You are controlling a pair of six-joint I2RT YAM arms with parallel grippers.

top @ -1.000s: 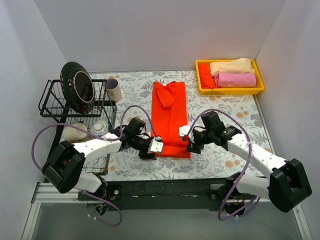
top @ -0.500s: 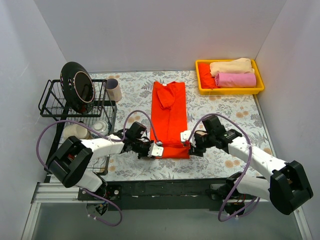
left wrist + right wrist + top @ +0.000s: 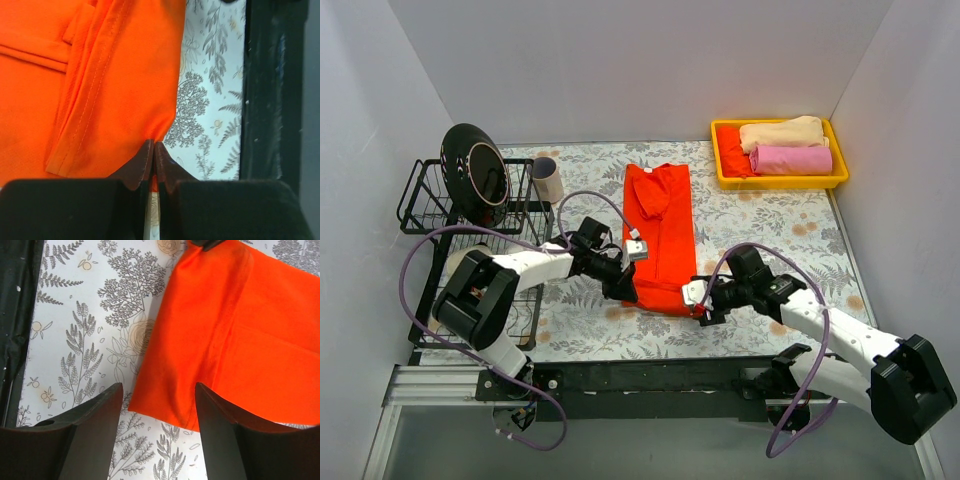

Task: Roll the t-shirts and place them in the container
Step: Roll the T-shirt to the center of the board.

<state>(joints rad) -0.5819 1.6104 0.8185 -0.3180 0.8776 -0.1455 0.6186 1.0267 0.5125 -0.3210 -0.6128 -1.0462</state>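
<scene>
The left end effector (image 3: 152, 156) is clamped on the near left corner of the orange shirt (image 3: 658, 235). The right end effector (image 3: 157, 390), jaws apart, brackets its near right corner. The shirt lies folded lengthwise mid-worktop (image 3: 770, 230).

Folded orange t-shirt (image 3: 658, 235) lies flat in a long strip. Left gripper (image 3: 628, 290) at its near-left corner, right gripper (image 3: 706, 306) just beside its near-right corner. Yellow tray (image 3: 780, 182) with pink roll (image 3: 790, 160) and cream roll (image 3: 780, 133) off its far-right.
</scene>
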